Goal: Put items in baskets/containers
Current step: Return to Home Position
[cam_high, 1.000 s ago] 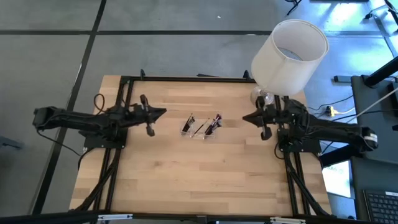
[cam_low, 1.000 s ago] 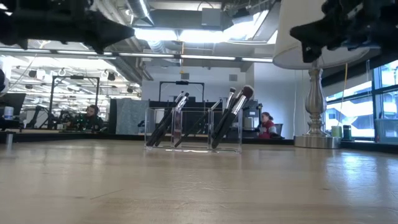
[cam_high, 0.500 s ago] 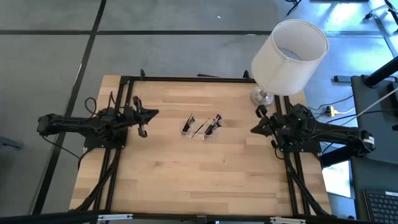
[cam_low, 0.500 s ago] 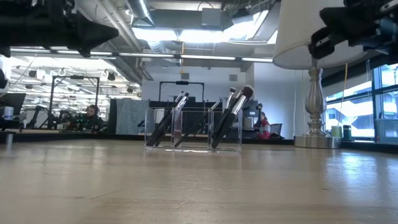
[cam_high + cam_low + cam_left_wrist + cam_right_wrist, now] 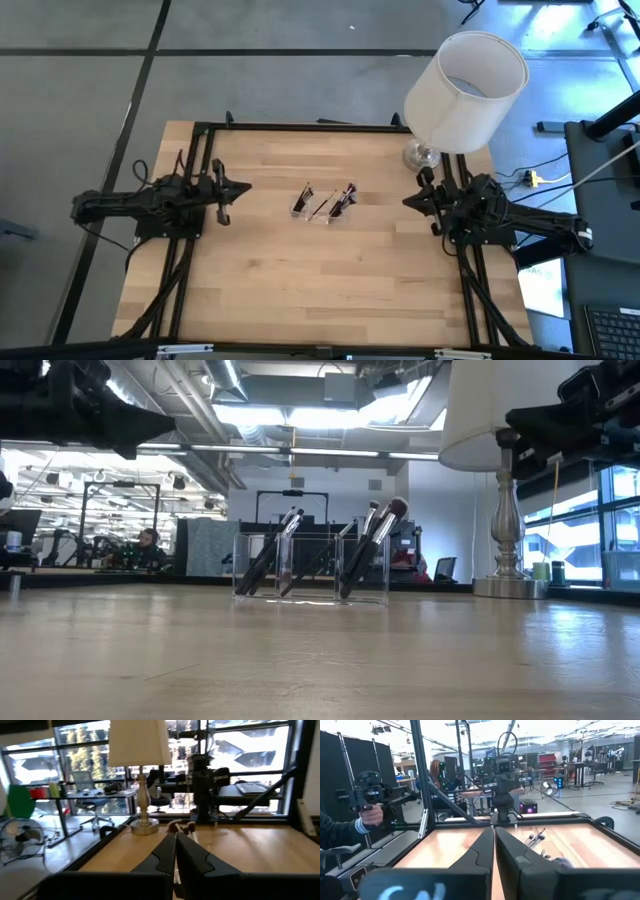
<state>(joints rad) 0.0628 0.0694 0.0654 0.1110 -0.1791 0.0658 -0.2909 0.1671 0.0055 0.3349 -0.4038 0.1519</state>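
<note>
Clear plastic organizer (image 5: pixel 300 210) at centre of table (image 5: pixel 260 290), brushes (image 5: pixel 372 550) leaning inside | left gripper (image 5: pixel 243 187) at 9 o'clock, jaws clenched, empty | right gripper (image 5: pixel 407 202) at 3 o'clock, same | risk: right arm clips lamp (image 5: pixel 465 90) at 1 o'clock when homing.

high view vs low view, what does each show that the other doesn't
Only the high view: the whole wooden table from above, with the left gripper near its left side and the right gripper near its right side, both apart from the tray. Only the low view: the brushes leaning in the tray's compartments, heads up, the stem of the lamp, and a person in the room behind. Both: tray, brushes, lamp, table.
</note>
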